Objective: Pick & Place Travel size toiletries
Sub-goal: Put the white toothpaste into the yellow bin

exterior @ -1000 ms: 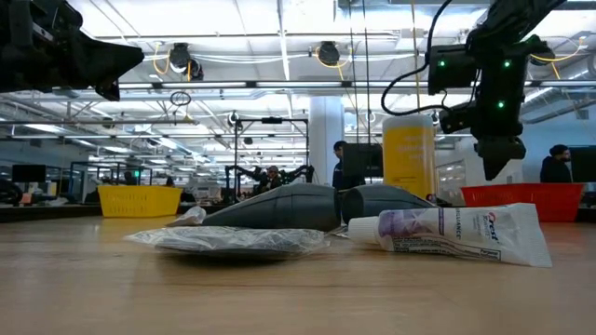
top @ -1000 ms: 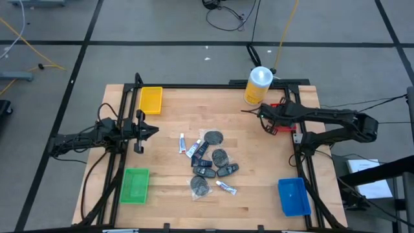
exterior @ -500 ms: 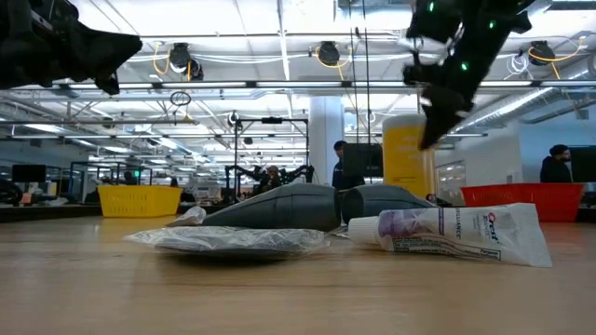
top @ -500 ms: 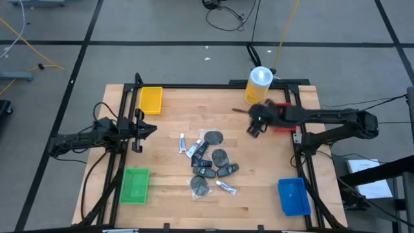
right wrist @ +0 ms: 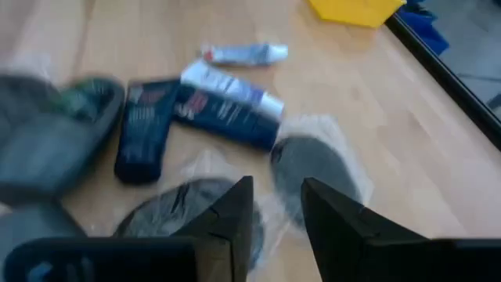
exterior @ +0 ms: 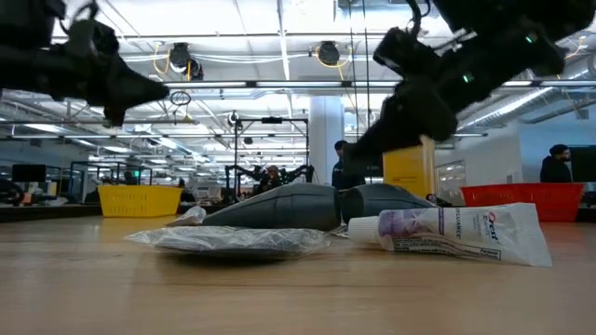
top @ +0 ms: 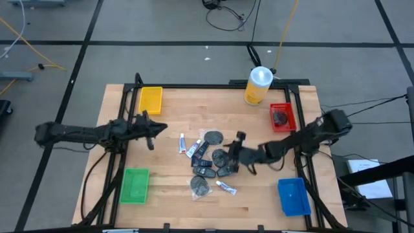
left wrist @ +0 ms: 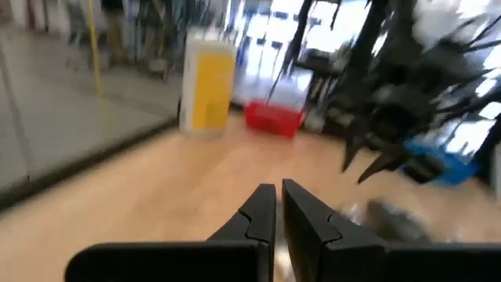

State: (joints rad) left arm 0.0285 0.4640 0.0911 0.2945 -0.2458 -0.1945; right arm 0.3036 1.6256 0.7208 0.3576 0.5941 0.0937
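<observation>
The toiletries [top: 208, 162] lie in a loose pile mid-table: white tubes [top: 183, 143], wrapped dark discs [top: 213, 137] and black oblong packs [top: 206, 171]. My right gripper [top: 237, 155] is open and hangs over the pile's right edge. In its wrist view the right gripper [right wrist: 275, 194] has two wrapped discs [right wrist: 309, 164] just below its fingers, with black packs [right wrist: 145, 129] and a tube [right wrist: 243, 53] beyond. My left gripper [top: 159, 127] is shut, in the air left of the pile, pointing at it. One dark item [top: 281, 117] lies in the red tray.
A yellow canister [top: 257, 85] stands at the far edge beside the red tray [top: 283, 109]. The yellow tray [top: 151, 99] is far left, the green tray [top: 134, 184] near left and the blue tray [top: 292, 196] near right. Bare wood surrounds the pile.
My right gripper has swung from above the red tray toward the table's left and near edge, coming over the right side of the pile. My left gripper has moved a little rightward toward the pile. The toiletries on the table have stayed put.
</observation>
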